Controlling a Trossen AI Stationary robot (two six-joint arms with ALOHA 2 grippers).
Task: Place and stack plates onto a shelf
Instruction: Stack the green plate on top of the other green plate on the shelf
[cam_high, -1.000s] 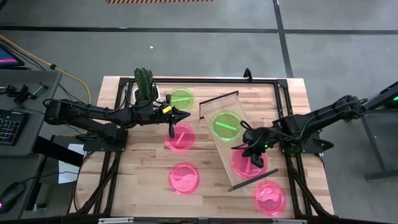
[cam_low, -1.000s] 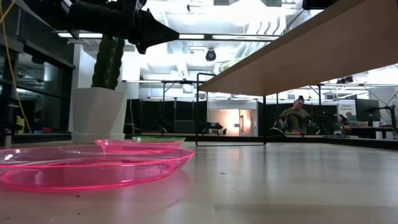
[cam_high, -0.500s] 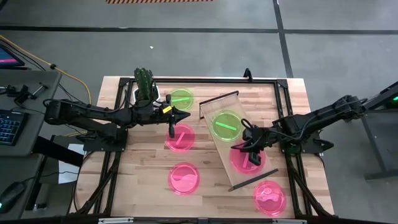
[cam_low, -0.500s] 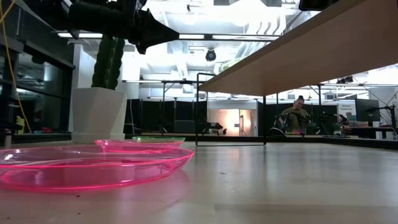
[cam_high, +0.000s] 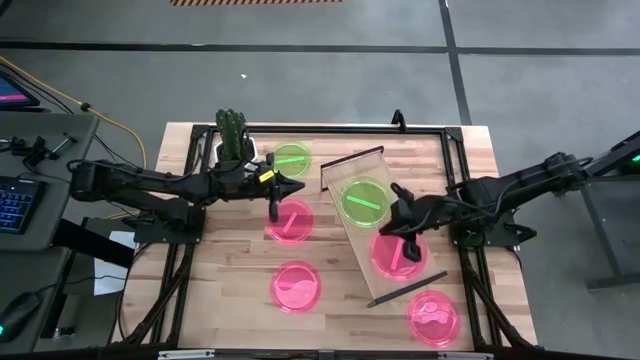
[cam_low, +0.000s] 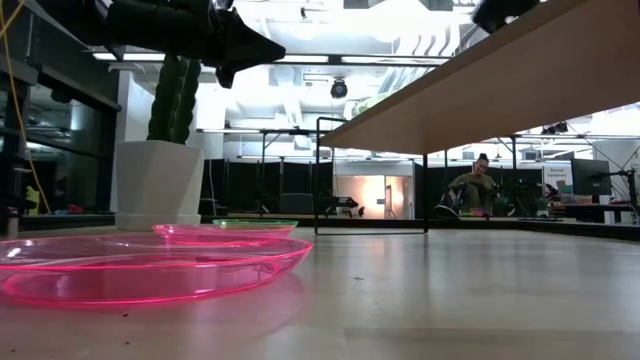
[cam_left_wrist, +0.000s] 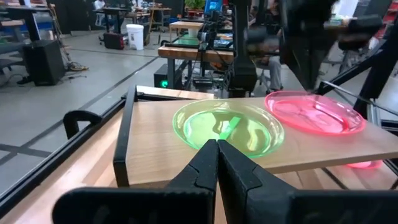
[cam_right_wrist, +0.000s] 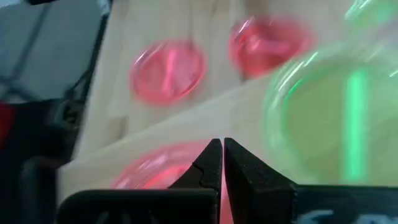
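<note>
The plates: one pink plate (cam_high: 395, 254) and one green plate (cam_high: 364, 199) lie side by side on the shelf (cam_high: 340, 173), unstacked. The right gripper (cam_high: 398, 214), jaws pressed together and empty, has lifted off the pink plate toward eleven o'clock, so that placement looks done. The left gripper (cam_high: 296, 185), jaws also together, hovers at nine o'clock of the shelf.

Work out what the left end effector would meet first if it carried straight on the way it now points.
Probably the shelf: the left end effector, shut, points at its near end rail and the green plate lying on it. Height is unclear, so it might pass just above.
</note>
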